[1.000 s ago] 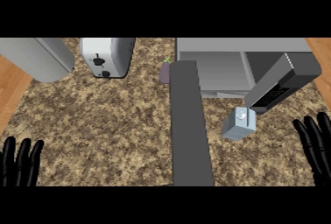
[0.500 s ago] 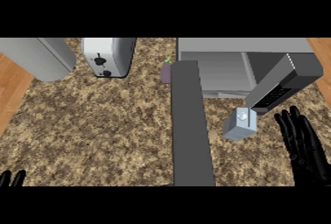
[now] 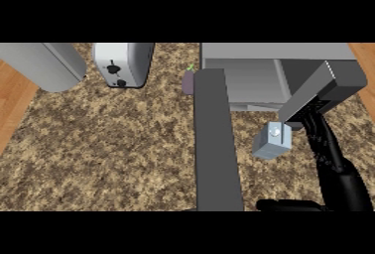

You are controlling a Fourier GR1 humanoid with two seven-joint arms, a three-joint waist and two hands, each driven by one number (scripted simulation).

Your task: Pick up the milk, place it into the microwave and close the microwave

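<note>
The milk is a small grey-blue carton standing on the counter just in front of the open microwave. The microwave's door sticks out toward me as a long dark grey slab left of the carton. My right hand comes in from the lower right. Its fingers run straight along the carton's right side, close to it, and the thumb lies spread below the carton. The hand is open and not closed round the milk. My left hand is out of sight.
A toaster stands at the back left, with a grey appliance beside it at the far left. A small purple vegetable lies by the door's hinge. The microwave's dark right side panel is behind my fingertips. Speckled counter spreads left of the door.
My right hand has moved forward and left, up along the milk's right side. My left hand, seen at the lower left edge earlier, has dropped out of view.
</note>
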